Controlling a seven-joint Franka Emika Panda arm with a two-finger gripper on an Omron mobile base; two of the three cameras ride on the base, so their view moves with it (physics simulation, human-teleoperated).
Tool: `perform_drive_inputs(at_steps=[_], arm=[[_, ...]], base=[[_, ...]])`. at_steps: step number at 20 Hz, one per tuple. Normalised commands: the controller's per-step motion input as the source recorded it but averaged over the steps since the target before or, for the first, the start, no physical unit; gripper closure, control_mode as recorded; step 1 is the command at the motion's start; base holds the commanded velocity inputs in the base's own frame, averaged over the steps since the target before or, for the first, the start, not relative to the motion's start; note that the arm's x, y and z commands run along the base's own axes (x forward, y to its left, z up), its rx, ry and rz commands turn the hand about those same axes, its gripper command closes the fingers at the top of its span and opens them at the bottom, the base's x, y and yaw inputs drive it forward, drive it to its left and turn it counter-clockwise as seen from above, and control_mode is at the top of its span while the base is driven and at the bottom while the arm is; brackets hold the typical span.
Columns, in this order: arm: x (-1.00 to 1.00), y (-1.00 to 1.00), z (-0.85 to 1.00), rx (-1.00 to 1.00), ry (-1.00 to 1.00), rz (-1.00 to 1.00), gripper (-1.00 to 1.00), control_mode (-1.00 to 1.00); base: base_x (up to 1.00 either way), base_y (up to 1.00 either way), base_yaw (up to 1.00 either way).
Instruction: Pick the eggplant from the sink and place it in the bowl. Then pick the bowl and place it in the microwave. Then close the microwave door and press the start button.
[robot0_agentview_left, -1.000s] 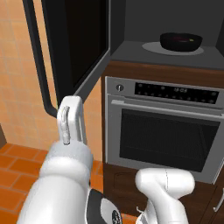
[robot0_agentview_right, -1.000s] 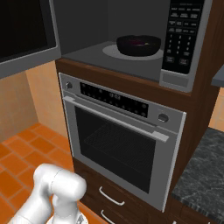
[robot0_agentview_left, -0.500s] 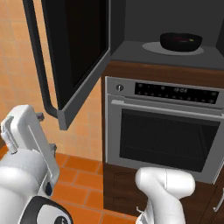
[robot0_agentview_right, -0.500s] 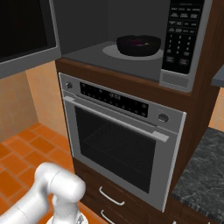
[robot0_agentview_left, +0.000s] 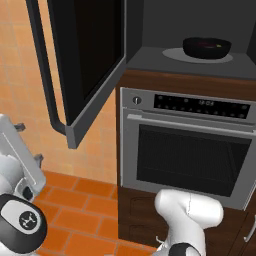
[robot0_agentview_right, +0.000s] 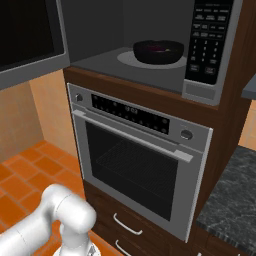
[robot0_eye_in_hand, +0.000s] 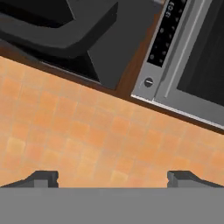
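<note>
Operator: What is the risk at this stage?

Technician: The large black glass microwave door (robot0_agentview_left: 82, 55) with its long black bar handle (robot0_agentview_left: 44, 70) stands wide open. The gripper (robot0_eye_in_hand: 113, 177) is spread fully, holds nothing, and faces the orange tiled wall (robot0_eye_in_hand: 87, 140) below the door. A push landing on the door's lower edge instead of its face could slip off, leaving the door ajar.

Operator: And the containers?

Technician: The round glossy black bowl (robot0_agentview_right: 158, 51) sits inside the grey steel microwave (robot0_agentview_right: 150, 65), above the steel oven (robot0_agentview_right: 140, 165). Its contents appear dark; the eggplant cannot be clearly distinguished.
</note>
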Motion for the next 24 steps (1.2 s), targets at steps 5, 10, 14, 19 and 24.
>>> perform_drive_inputs(at_steps=[5,10,14,19,24], arm=[[0.8,0.03,-0.21,0.0,0.0,0.0,-1.0,-1.0],[0.77,0.34,-0.39,0.0,0.0,-0.02,-1.0,-1.0],[0.35,0.26,-0.18,0.0,-0.08,-0.05,-1.0,-1.0],[0.0,-0.25,0.0,0.0,-0.18,-0.17,-1.0,-1.0],[0.0,-0.57,0.07,0.01,-0.21,-0.17,-1.0,-1.0]], base=[[0.0,0.0,0.0],[0.0,0.0,0.0],[0.0,0.0,0.0],[0.0,0.0,0.0],[0.0,0.0,0.0]])
